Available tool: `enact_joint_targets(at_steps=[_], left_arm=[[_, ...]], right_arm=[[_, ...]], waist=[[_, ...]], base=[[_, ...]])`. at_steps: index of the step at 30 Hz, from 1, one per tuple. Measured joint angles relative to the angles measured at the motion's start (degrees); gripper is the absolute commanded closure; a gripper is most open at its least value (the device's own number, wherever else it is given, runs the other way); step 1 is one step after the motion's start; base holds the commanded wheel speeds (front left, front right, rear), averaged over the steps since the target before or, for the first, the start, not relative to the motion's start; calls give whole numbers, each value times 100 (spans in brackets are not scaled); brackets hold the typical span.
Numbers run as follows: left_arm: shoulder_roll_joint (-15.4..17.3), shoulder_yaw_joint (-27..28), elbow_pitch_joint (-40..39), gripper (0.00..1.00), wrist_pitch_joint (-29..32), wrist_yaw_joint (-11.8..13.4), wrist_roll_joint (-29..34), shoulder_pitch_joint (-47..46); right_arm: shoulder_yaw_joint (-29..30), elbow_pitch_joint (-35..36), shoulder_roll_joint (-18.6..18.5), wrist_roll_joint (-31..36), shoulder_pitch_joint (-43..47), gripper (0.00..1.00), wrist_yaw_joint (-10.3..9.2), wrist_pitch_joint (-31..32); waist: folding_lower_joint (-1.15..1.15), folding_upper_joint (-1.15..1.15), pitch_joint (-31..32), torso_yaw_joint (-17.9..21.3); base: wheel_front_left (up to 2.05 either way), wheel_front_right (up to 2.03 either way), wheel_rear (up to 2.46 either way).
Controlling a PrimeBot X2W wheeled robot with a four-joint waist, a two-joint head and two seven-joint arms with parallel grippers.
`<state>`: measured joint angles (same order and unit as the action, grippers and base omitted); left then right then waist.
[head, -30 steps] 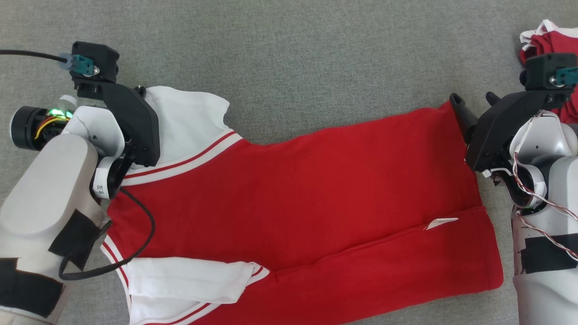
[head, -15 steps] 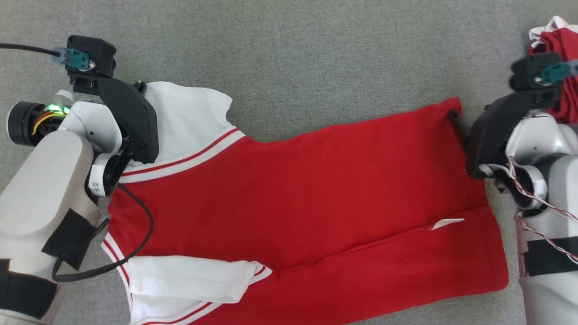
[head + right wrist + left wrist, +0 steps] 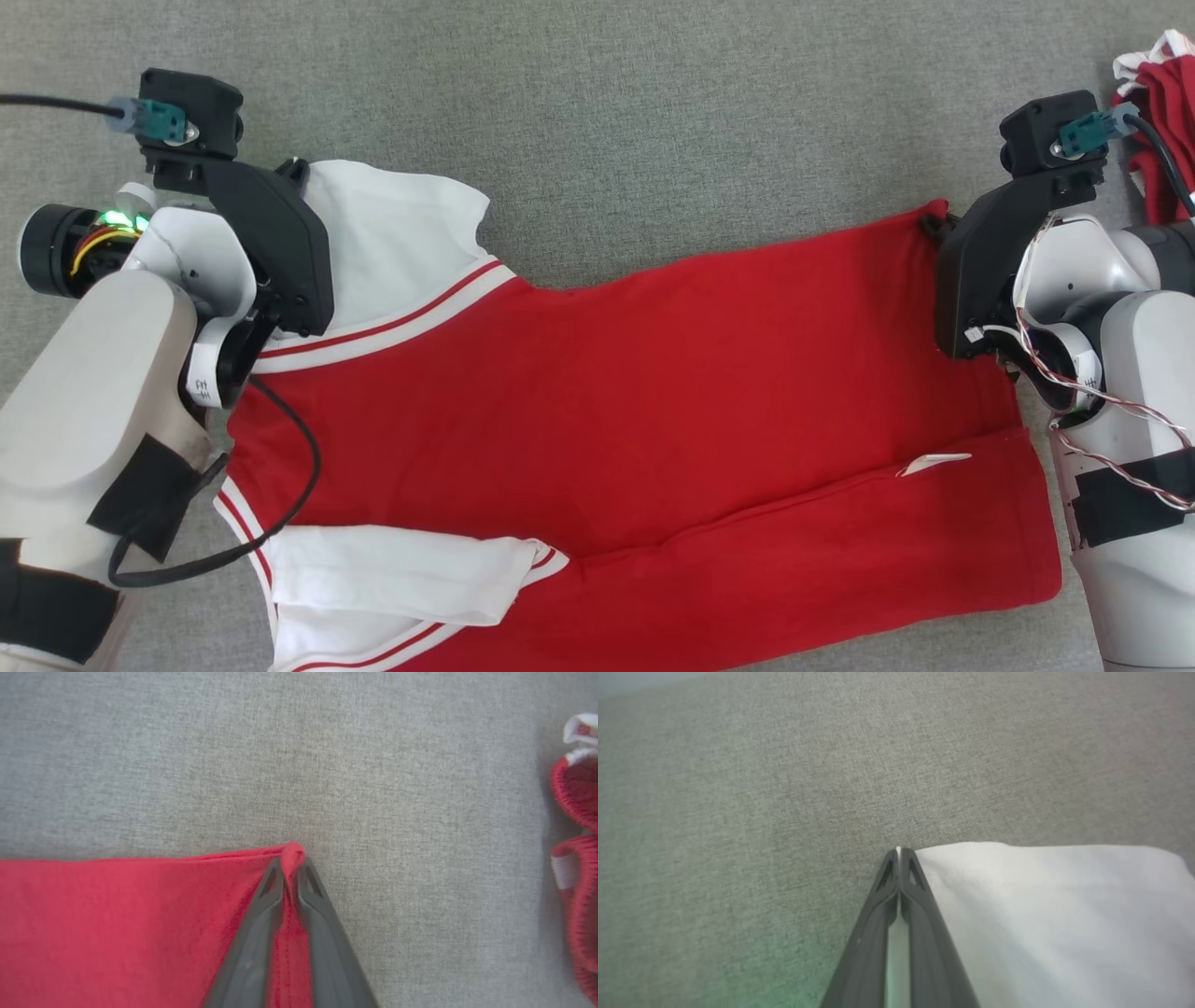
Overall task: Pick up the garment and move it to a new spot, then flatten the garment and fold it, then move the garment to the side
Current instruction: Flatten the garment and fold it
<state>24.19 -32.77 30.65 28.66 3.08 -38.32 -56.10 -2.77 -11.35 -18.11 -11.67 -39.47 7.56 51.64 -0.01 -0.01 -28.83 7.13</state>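
Note:
A red garment with white sleeves and red-and-white striped trim lies spread on the grey cloth surface, folded lengthwise along its near side. My left gripper is at the far corner of the white sleeve; in the left wrist view its two dark fingers are pressed together with a sliver of white cloth between them. My right gripper is at the garment's far right corner, and its fingers are pinched on the bunched red hem.
Another red and white garment lies heaped at the far right, also visible in the right wrist view as a red heap. Grey cloth stretches beyond the garment's far edge.
My right gripper moved in onto the garment's far right corner and closed on it. The left gripper has kept its hold. The head camera has shifted slightly.

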Motion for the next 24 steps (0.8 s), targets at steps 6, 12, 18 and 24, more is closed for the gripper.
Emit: enact_joint_targets(at_steps=[6,12,18,24], left_arm=[[35,34,65,100,-599,1,98,42],[24,111,260,100,-1399,37,266,-3],[-46,98,410,100,-2051,-59,386,-68],[-157,44,521,100,-2650,-162,470,-68]], right_arm=[[181,-222,36,275,-58,100,0,-567],[385,-487,221,591,-173,100,0,-1109],[615,-677,338,851,-202,100,0,-1573],[795,-849,448,968,-178,100,0,-1857]], waist=[[2,1,58,11],[2,1,171,23],[2,1,245,-12],[2,1,333,-71]], base=[[0,0,0],[0,0,0],[0,0,0],[0,0,0]])
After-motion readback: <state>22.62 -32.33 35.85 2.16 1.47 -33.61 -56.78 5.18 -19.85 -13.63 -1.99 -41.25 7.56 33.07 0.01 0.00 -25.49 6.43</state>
